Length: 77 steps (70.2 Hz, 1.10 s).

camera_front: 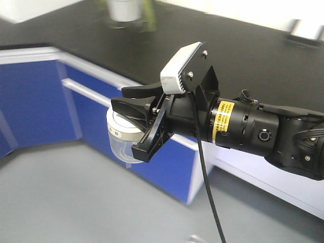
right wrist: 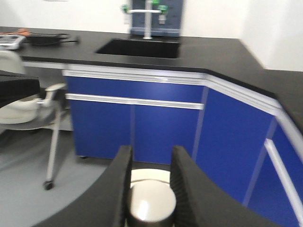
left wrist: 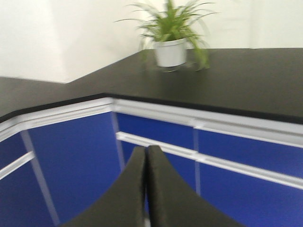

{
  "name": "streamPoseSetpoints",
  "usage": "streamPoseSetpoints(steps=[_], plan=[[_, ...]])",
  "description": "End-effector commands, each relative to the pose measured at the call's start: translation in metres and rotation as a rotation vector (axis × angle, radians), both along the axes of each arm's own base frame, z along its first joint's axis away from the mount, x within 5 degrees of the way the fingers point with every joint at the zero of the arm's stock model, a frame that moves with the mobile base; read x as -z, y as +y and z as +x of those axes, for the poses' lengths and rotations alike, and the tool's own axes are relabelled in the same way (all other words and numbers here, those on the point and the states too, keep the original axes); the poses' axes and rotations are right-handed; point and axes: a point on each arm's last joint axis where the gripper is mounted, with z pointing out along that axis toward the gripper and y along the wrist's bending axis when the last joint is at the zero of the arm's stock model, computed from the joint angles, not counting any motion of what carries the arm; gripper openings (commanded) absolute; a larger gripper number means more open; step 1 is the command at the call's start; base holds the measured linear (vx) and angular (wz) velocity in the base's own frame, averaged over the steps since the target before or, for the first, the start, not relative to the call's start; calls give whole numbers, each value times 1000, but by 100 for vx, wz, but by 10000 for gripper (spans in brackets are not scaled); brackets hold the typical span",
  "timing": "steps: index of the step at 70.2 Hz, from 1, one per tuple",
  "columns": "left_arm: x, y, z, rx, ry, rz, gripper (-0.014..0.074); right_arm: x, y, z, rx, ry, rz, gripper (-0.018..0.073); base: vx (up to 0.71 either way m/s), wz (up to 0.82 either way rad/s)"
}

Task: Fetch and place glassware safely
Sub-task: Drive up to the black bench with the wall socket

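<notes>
Carrying the jar [camera_front: 120,135] safely

Right gripper [right wrist: 150,163] clamps the jar in mid-air beside the cabinets [camera_front: 30,101]; left gripper [left wrist: 146,156] is pinched together, empty. Move slowly, hold it level, set it down well in from the counter [camera_front: 228,45] edge.

The jar [camera_front: 120,142] sits in the right gripper [camera_front: 129,126] before the cabinets [camera_front: 30,96]; a potted plant [left wrist: 170,49] stands on the countertop [left wrist: 236,80] behind.

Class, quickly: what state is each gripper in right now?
Left gripper: closed, holding nothing.
Right gripper: closed on the glass jar with the cream-white lid.
</notes>
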Motion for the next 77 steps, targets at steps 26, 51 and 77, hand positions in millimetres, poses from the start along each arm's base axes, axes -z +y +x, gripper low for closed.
streamPoseSetpoints(steps=[26, 51, 77], plan=[[-17, -1, 1, 6, -105, -11, -7, -26, -2, -7, -28, -47, 99, -4, 21, -81], [-17, -1, 1, 6, -105, -11, -7, -26, -2, -7, -28, -47, 99, -4, 19, -65], [-17, -1, 1, 6, -105, -11, -7, -26, -2, -7, -28, -47, 99, -4, 19, -23]])
